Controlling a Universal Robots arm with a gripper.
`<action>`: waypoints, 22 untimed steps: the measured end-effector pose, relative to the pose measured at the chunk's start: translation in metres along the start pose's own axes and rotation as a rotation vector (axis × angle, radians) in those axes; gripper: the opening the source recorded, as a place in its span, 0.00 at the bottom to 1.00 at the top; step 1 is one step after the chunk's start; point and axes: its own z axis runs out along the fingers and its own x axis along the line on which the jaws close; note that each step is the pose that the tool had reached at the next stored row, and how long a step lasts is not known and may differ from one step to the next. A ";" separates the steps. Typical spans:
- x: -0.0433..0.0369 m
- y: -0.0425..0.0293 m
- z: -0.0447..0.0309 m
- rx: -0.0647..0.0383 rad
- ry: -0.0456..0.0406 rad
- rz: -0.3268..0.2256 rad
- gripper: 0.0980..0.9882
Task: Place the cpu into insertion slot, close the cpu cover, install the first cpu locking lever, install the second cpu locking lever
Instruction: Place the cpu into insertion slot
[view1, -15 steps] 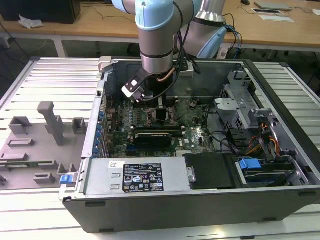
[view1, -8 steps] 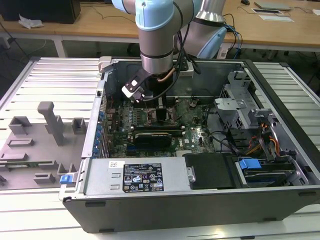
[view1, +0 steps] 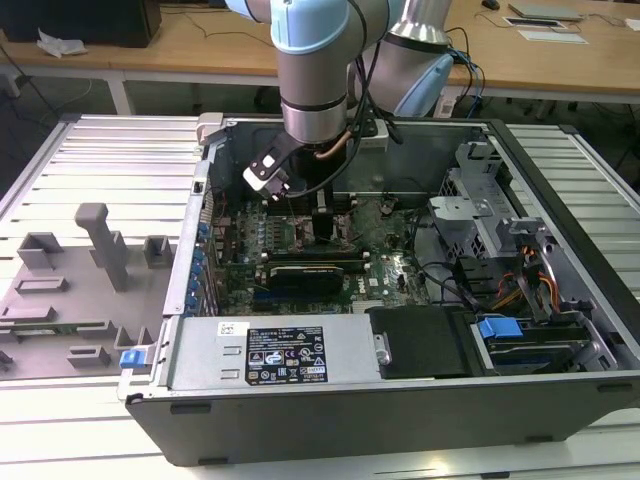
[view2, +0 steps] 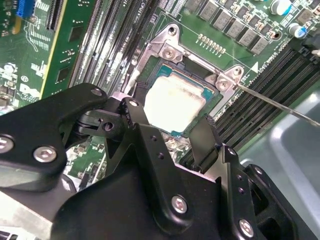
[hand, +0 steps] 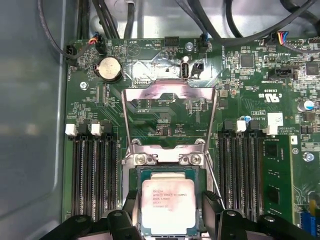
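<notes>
The cpu (hand: 167, 205) (view2: 175, 102), with a pale metal top, lies flat inside the insertion slot (hand: 201, 172) (view2: 195, 65) on the green board. My gripper (hand: 169, 200) (view2: 170, 117) (view1: 325, 222) hangs low over it. Its black fingers (hand: 210, 207) stand on either side of the chip with a narrow gap to each edge, so it is open. The cpu cover (hand: 170, 91) is swung back and stands open behind the socket. A thin locking lever (view2: 280, 105) sticks out, unlatched, from the socket's corner.
Rows of black memory slots (hand: 92, 175) (hand: 245, 175) flank the socket. Cables (hand: 100, 20) hang at the case's back wall. In the exterior view, the power supply (view1: 280, 350) and drive cage (view1: 500, 250) fill the case; a grey fixture tray (view1: 70, 290) lies at that view's left.
</notes>
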 end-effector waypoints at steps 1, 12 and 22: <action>0.0001 0.0003 -0.0024 0.000 -0.0003 0.000 0.58; 0.0005 0.0027 -0.0235 0.000 -0.0030 0.000 0.58; 0.0006 0.0028 -0.0248 0.000 -0.0029 0.000 0.28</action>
